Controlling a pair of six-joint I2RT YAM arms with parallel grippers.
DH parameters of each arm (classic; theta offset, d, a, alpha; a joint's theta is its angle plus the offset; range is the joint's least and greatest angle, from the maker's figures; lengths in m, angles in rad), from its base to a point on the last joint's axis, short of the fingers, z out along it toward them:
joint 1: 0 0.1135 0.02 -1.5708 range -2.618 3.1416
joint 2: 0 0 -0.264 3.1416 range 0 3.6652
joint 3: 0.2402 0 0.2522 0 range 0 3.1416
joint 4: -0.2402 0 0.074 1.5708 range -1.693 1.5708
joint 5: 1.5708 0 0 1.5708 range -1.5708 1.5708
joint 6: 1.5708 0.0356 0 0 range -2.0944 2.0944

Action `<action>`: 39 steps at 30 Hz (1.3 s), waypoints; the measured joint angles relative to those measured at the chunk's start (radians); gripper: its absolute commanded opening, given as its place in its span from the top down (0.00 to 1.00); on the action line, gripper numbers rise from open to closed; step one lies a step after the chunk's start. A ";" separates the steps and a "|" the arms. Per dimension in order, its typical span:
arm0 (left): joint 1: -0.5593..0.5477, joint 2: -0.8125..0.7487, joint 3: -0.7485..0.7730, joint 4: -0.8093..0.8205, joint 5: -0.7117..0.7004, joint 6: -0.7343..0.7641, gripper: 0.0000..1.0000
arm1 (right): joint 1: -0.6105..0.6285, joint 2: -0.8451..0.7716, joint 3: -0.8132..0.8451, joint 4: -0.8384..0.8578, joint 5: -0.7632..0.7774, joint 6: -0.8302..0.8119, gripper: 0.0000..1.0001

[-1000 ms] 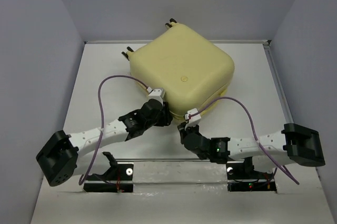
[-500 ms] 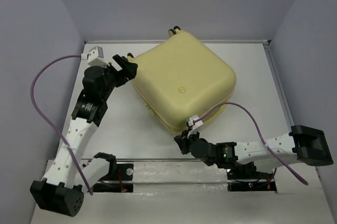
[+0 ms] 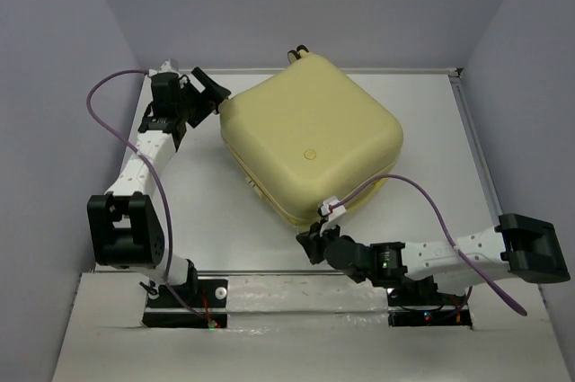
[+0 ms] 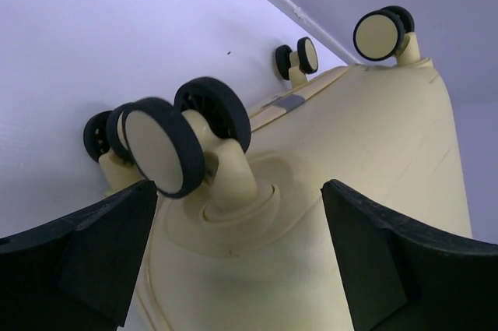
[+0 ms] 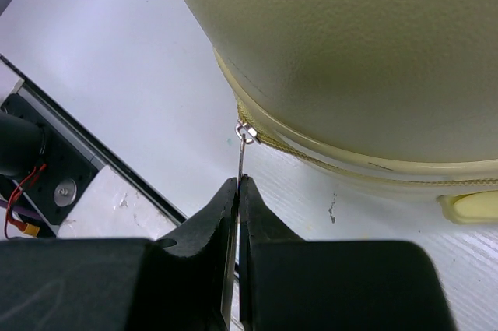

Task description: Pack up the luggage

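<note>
The pale yellow luggage point(image 3: 310, 142) lies closed on the table, its round emblem up and its caster wheels point(image 3: 297, 51) toward the back. My left gripper point(image 3: 211, 94) is open at the case's back left corner; in the left wrist view the jaws stand wide on either side of a caster wheel point(image 4: 187, 144) and the shell point(image 4: 350, 160). My right gripper point(image 3: 311, 243) is at the case's near corner, shut on the thin metal zipper pull point(image 5: 242, 160), which hangs from the zipper seam point(image 5: 327, 161) in the right wrist view.
Grey walls close in the white table point(image 3: 216, 211) on the left, back and right. A metal rail point(image 3: 296, 288) with both arm bases runs along the near edge. A pale yellow tab point(image 5: 471, 206) sticks out from the case's lower edge.
My left arm swung from the case's near corner out and round to its back left corner by the wheels. The case turned slightly. My right gripper stayed at the near corner.
</note>
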 measured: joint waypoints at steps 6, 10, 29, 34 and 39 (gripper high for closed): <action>0.002 0.141 0.071 0.056 0.054 -0.061 0.01 | 0.000 0.001 0.000 0.000 -0.008 -0.001 0.93; 0.002 0.206 0.076 0.080 0.079 -0.103 0.03 | 0.000 0.000 0.000 0.000 -0.009 -0.001 0.93; 0.010 0.263 0.078 0.199 0.124 -0.294 0.94 | 0.000 -0.035 0.000 -0.030 -0.024 -0.003 0.93; 0.023 0.226 0.004 0.269 0.109 -0.288 0.94 | -0.029 -0.044 0.000 -0.040 -0.063 -0.014 0.93; 0.073 -0.006 -0.246 0.349 0.056 -0.307 0.94 | -0.157 -0.123 -0.011 -0.112 -0.220 -0.047 0.93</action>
